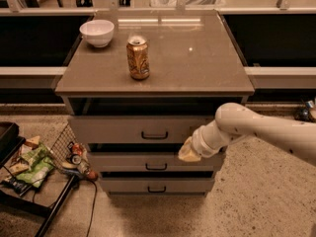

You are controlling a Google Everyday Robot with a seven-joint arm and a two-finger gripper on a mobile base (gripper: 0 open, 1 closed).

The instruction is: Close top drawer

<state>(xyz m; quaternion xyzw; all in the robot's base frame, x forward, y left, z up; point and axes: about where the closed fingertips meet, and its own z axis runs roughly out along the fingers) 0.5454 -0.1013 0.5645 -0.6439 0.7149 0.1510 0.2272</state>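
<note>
The top drawer point(123, 129) is the tallest-fronted of three grey drawers, with a small black loop handle point(154, 136) at its centre. It stands out partway from the cabinet, with a dark gap under the countertop point(197, 58). My gripper point(188, 150) is the cream-coloured end of the white arm reaching in from the right. It sits at the lower right of the top drawer's front, overlapping the top of the middle drawer point(128, 162). Its contact with the front is hidden.
A white bowl point(97, 32) and a drink can point(138, 58) stand on the countertop. The bottom drawer point(156, 185) is below the middle one. A wire basket with snack packs point(34, 162) and a black stand lie on the floor at left.
</note>
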